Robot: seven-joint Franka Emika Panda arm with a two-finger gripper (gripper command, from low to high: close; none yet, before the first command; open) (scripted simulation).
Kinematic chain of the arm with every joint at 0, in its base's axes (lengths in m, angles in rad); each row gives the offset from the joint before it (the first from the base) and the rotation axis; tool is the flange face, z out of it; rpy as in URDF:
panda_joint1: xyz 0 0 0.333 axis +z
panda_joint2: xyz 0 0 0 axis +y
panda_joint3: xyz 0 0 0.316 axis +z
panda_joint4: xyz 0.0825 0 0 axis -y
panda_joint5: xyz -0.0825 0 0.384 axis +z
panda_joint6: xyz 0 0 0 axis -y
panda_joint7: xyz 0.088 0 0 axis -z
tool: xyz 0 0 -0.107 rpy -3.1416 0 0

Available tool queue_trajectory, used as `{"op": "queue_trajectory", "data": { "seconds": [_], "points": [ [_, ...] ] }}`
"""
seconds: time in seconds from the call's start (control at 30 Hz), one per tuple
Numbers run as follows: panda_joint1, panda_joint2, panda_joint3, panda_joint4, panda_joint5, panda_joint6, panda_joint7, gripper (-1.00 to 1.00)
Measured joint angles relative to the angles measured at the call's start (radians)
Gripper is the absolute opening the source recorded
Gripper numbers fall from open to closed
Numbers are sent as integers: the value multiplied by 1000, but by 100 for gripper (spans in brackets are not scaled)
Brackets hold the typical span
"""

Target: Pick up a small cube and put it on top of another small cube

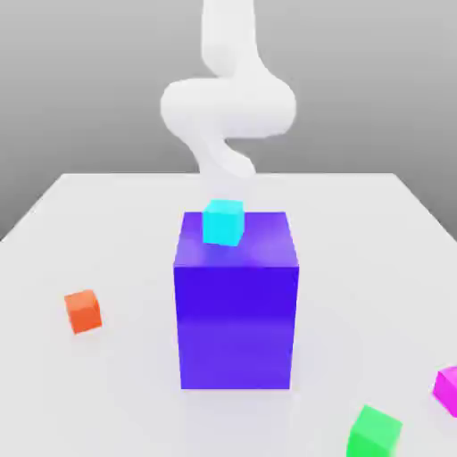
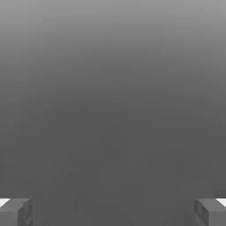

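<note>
The small cube is bright magenta and lies on the white table at the exterior view's right edge, partly cut off by the frame. A green cube rests just to its left, nearer the front. An orange cube sits far off on the exterior view's left. My white arm rises behind the tall blue block, well away from the magenta cube. In the hand view my gripper is open, its two grey fingertips wide apart with nothing between them, facing plain grey background.
A tall blue block stands mid-table with a cyan cube on its top. The white table spreads out around the block on all sides.
</note>
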Motion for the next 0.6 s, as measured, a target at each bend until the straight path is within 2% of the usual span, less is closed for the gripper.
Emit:
{"op": "queue_trajectory", "data": {
  "seconds": [0.3, 0.6],
  "points": [
    [250, 332, -54, 0, 128, 90, -425, 0],
    [412, 654, 1, -2, 195, 182, -800, 0]
  ]
}}
